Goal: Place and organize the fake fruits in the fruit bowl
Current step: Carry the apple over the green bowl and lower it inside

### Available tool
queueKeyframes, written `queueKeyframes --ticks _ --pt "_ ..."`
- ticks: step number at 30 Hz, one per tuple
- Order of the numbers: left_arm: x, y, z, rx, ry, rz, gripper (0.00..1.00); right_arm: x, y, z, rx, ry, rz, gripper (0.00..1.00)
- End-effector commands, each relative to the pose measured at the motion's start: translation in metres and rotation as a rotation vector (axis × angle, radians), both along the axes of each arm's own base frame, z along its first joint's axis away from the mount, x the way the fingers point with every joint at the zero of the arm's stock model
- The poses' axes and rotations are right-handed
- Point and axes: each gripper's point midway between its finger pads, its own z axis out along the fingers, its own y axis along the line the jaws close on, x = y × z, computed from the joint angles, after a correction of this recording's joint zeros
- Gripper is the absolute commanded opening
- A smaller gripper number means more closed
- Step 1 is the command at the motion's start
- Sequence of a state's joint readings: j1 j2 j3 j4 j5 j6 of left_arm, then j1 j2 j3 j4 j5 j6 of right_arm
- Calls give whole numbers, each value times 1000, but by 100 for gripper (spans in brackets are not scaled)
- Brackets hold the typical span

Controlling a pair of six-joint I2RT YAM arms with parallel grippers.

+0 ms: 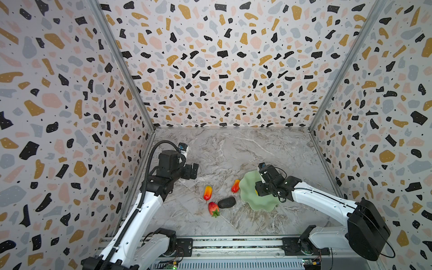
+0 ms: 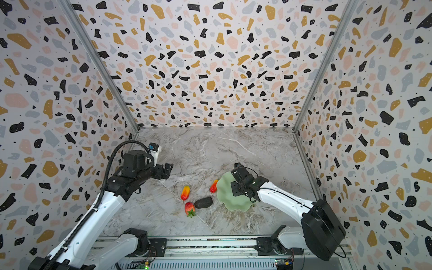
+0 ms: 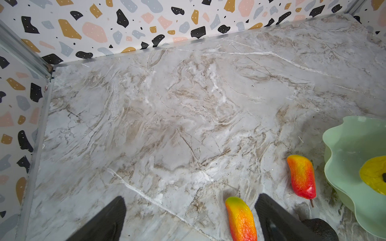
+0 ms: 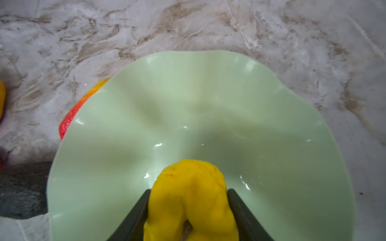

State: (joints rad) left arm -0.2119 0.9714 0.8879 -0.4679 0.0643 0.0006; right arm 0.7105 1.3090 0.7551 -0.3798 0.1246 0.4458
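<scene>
The mint-green fruit bowl (image 1: 247, 187) (image 2: 224, 194) (image 4: 188, 100) sits right of centre. My right gripper (image 4: 189, 191) (image 1: 259, 191) hangs over its inside, shut on the yellow round fruit (image 4: 190, 198) (image 3: 373, 175). Left of the bowl on the marble lie two red-to-yellow fruits (image 1: 207, 193) (image 1: 235, 186) (image 2: 185, 192) (image 2: 214, 185), the strawberry (image 1: 213, 208) (image 2: 189, 208) and the dark oval fruit (image 1: 226, 202) (image 2: 203, 202). One red-to-yellow fruit lies just beside the bowl. My left gripper (image 1: 194, 170) (image 3: 191, 197) is open, raised behind the fruits, holding nothing.
Patterned walls enclose the marble table (image 1: 233, 152) on three sides. The arm bases stand on a metal rail (image 1: 233, 243) along the front edge. Bare marble stretches behind the bowl and fruits.
</scene>
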Motion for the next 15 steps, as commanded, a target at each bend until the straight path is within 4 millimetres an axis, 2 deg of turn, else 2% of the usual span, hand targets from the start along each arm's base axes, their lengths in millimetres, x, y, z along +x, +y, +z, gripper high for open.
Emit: queueKeyframes --ticks 1,15 --pt "1 1 12 7 -41 3 100 6 4 -1 46 -27 -31 54" --pt "2 0 9 9 -32 0 100 16 -26 -6 -36 -133 -155 55"
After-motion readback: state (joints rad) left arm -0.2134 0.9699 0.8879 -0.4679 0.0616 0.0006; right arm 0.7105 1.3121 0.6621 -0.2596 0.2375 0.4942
